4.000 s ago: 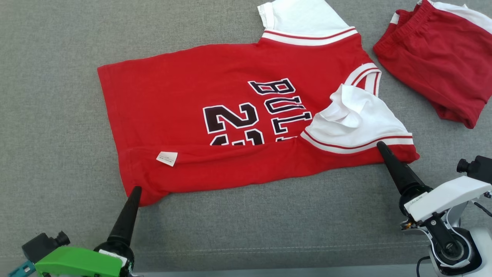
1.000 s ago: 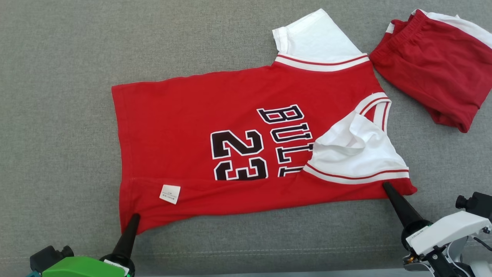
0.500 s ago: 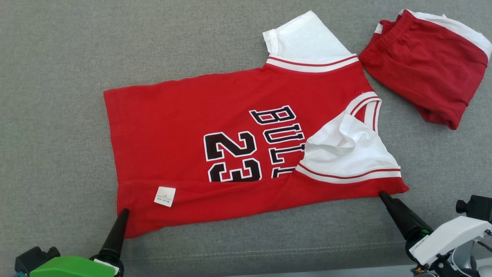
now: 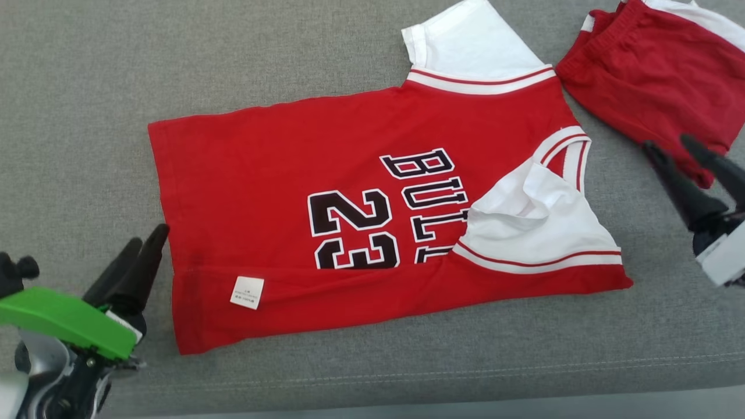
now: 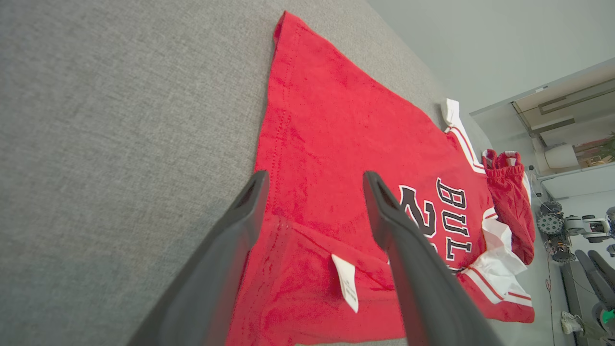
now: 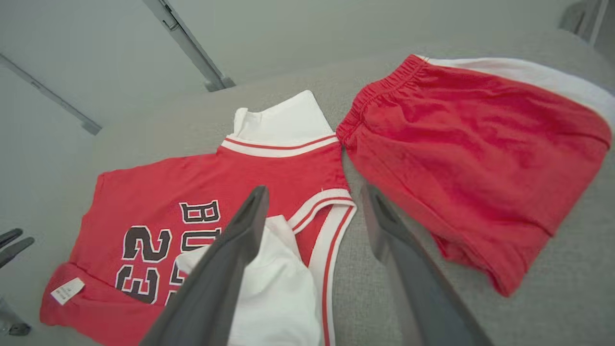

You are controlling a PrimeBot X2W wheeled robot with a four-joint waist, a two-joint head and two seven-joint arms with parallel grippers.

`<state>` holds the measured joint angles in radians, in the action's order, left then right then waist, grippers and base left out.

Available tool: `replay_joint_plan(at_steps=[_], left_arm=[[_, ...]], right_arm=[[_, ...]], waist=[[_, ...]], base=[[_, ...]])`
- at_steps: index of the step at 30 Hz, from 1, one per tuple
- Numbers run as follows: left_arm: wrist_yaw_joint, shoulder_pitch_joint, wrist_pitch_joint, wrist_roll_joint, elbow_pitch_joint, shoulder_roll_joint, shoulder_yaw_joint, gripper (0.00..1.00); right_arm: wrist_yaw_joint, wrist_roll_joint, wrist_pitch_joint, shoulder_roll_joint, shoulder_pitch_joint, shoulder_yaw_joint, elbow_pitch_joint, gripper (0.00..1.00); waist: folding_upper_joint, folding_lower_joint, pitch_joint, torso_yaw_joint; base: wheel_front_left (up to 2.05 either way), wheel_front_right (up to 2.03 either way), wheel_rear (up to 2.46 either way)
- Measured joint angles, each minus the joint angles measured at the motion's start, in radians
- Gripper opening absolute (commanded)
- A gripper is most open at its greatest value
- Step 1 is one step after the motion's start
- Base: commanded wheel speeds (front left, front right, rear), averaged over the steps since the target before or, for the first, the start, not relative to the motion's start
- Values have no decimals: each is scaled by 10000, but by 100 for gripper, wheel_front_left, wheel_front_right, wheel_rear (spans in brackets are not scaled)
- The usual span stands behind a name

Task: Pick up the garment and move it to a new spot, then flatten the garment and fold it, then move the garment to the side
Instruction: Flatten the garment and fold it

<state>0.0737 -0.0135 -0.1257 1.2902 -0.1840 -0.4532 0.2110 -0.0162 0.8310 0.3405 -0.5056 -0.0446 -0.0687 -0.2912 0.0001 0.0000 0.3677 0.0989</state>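
The garment, a red jersey (image 4: 262,174) printed "BULLS 23", lies spread on the grey cushion. Its hem is to the left and its collar to the right. The near white sleeve (image 4: 535,221) is folded over the front. A strip along the near edge is turned up, showing a white label (image 4: 247,292). My left gripper (image 4: 149,234) is open just left of the hem's near end, over the jersey (image 5: 336,144) in the left wrist view, its own tips (image 5: 315,175) apart. My right gripper (image 4: 667,142) is open beside the collar, above the jersey (image 6: 144,192) and the cushion, holding nothing (image 6: 314,188).
Red shorts (image 4: 652,87) with a white stripe (image 6: 471,144) lie at the back right, touching the jersey's far shoulder; they are close behind my right fingers. The grey cushion (image 4: 75,116) has bare room to the left, and its front seam (image 4: 407,375) runs near the bottom.
Both grippers have moved away from the jersey's near corners, still open. The left moved up beside the hem, the right up and right toward the shorts. The jersey lies still.
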Motion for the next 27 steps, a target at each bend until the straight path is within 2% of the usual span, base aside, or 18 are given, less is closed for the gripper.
replay_joint_plan(at_steps=[3,11,20,27], left_arm=[[-2,-945,-437,8,-36,-159,79,100],[2,-3120,-1561,90,362,-326,422,100],[-2,-4651,-2311,84,1331,-353,777,100],[-127,-5341,-2525,75,2048,-163,943,100]], right_arm=[[42,-416,491,-481,-1149,-61,-13,100],[61,-736,1852,-779,-3893,-1060,328,100],[-19,-1262,2863,-548,-5944,-2054,1593,100],[-276,-1471,3231,-130,-7048,-2602,2313,100]], waist=[[0,0,267,84],[0,0,1194,325],[0,0,2255,524],[0,1,2732,633]], base=[[0,0,0],[0,0,0],[0,0,0],[0,0,0]])
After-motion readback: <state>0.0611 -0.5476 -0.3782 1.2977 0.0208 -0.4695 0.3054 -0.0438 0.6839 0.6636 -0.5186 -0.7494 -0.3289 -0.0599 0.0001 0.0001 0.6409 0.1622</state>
